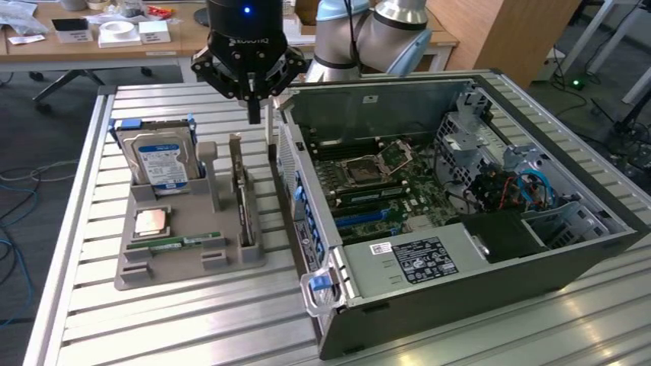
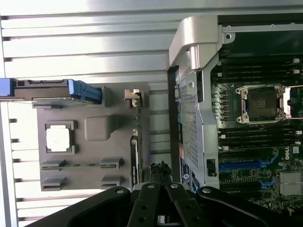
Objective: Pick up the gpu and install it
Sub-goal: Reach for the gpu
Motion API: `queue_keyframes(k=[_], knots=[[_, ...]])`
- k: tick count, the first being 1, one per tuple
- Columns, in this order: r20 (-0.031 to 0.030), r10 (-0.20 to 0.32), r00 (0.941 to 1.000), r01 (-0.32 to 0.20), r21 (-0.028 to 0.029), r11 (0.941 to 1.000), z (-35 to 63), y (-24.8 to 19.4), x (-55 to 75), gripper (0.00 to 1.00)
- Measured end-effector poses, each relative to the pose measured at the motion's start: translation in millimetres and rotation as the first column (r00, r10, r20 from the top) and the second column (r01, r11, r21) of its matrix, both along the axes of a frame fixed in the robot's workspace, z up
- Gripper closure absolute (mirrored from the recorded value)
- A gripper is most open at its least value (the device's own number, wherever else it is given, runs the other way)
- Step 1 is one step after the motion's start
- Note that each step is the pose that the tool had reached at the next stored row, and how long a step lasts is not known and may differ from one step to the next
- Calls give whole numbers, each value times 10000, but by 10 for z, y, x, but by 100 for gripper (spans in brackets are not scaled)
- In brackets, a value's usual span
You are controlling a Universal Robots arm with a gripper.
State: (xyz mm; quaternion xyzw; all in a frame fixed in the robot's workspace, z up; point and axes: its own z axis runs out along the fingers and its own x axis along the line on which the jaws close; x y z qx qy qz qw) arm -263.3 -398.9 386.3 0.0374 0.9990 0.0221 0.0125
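A robotics lab or electronics workshop is indicated. A slatted aluminium bench [image 1: 183, 320] is seen, on which an opened computer tower [image 1: 478, 297] and a grey parts fixture [image 1: 171, 265] are set. A robot arm [image 1: 382, 34] with its gripper [image 1: 253, 114] is seen at twelve o'clock. Wooden desks [image 1: 91, 49] strewn with small boxes are placed at eleven o'clock, and loose cables [image 1: 15, 194] are left on the floor at nine o'clock.

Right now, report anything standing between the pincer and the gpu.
Nothing visible does. The shut pincer hangs in open air over the gpu, which stands on edge in the gray holder. The rear wall of the computer case rises beside it, toward the exterior view's right.
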Motion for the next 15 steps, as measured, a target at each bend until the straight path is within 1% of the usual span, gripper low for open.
queue_keyframes(k=[15], knots=[[0, 0, 10000, 0, 0, 10000, 0, 0, -109, 89]])
